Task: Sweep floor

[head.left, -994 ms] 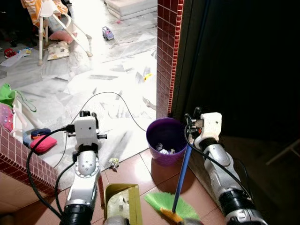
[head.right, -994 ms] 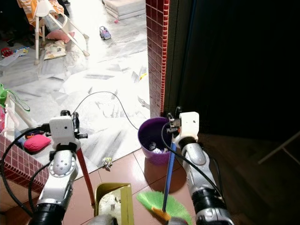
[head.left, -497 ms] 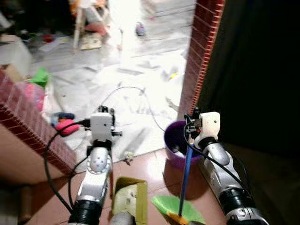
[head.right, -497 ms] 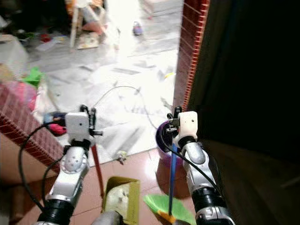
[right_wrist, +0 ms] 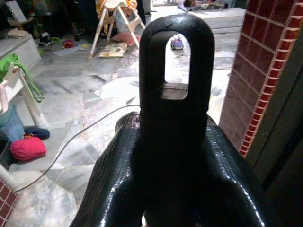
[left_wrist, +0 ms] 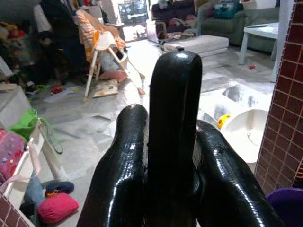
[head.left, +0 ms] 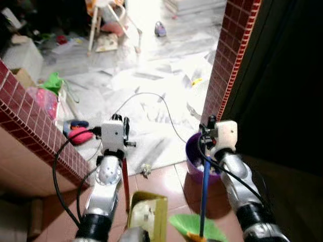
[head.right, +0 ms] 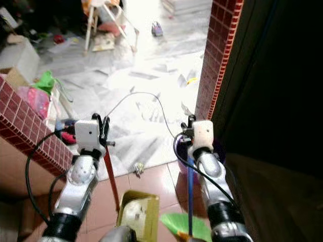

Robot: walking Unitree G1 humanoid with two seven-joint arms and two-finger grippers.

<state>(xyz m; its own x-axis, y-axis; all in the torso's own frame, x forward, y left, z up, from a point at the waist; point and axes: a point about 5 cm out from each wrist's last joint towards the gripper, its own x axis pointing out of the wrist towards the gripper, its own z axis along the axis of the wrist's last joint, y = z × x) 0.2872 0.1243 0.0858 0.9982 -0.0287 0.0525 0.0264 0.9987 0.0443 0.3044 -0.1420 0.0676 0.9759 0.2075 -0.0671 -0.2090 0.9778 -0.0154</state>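
Down low, two tools stand upright, one in each gripper. The left gripper (head.left: 119,121) is clenched around the red handle of one dustpan (head.left: 146,218), whose yellow-green pan sits on the terracotta tiles just before the robot; in the left wrist view two black fingers (left_wrist: 125,175) press either side of the handle's black looped end. The right gripper (head.left: 208,126) is clenched around the blue handle of one broom (head.left: 204,189), whose green bristles spread on the tiles beside the pan; in the right wrist view its fingers (right_wrist: 113,184) squeeze the black hanging loop at the handle's top.

One purple bucket (head.left: 193,151) stands behind the broom handle, against the foot of a red brick pillar (head.left: 232,55). One small scrap of litter (head.left: 146,170) lies at the edge where the tiles meet the pale marble floor (head.left: 151,85). One thin cable (head.left: 151,98) curves across the marble. Farther off stand one white high chair (head.left: 108,20) and one small toy car (head.left: 160,29). One red cushion (head.left: 81,135) lies beside a low brick wall (head.left: 30,126) on the robot's left.
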